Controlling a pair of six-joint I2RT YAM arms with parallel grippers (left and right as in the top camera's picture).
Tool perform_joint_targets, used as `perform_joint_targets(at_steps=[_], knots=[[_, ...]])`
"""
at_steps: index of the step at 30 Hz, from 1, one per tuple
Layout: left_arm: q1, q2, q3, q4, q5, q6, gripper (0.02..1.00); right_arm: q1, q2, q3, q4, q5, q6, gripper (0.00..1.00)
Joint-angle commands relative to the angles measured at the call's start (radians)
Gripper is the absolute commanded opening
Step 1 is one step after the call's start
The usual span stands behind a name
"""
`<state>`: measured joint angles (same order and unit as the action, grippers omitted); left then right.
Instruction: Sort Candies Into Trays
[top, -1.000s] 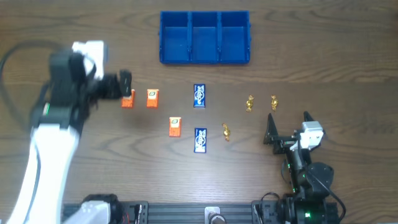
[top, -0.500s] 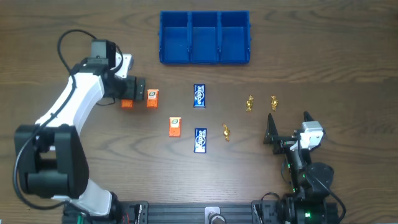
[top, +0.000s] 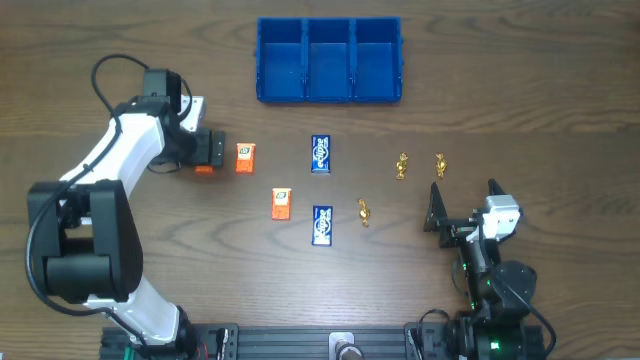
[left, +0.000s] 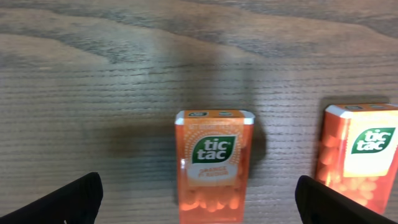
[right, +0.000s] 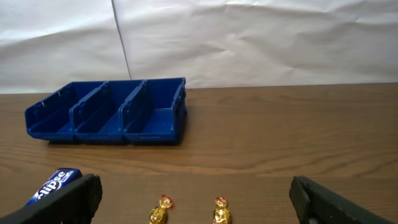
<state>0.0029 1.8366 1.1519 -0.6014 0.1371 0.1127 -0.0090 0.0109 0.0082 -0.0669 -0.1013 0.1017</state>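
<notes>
Left gripper (top: 212, 150): fingers spread wide, orange mint box (left: 214, 165) between them (second orange box (left: 359, 155) just outside) | Right gripper (top: 465, 206): fingers apart, gold candies (right: 160, 211) ahead.

Print up close in the left wrist view: the middle orange box (left: 214, 165) lies label up, showing a green leaf-shaped badge with two short words in white lowercase letters. Under the badge runs a pale line of smaller print, too fine to make out, and a tiny label on its white cap is just as unreadable. Just beside it, the neighbouring orange box (left: 354, 158) carries the same green badge with the same white lettering. In the right wrist view, a blue packet (right: 53, 184) shows slanted white letters, only partly in sight. From above, the farther blue packet (top: 320, 154) and the nearer blue packet (top: 321, 225) bear white marks too small to read.
</notes>
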Motion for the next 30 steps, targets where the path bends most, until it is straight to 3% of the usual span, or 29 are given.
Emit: perform_joint_targets(at_steps=[1, 21, 30], knots=[[0.002, 0.021, 0.006, 0.005, -0.014, 0.016, 0.996, 0.0, -0.006, 0.0, -0.007, -0.005, 0.002, 0.998], [-0.038, 0.075, 0.006, 0.037, -0.033, 0.014, 0.93, 0.0, -0.006, 0.0, -0.007, -0.005, 0.002, 0.998], [-0.036, 0.075, 0.006, 0.034, -0.033, 0.01, 0.667, 0.0, -0.006, 0.0, -0.007, -0.005, 0.002, 0.998]])
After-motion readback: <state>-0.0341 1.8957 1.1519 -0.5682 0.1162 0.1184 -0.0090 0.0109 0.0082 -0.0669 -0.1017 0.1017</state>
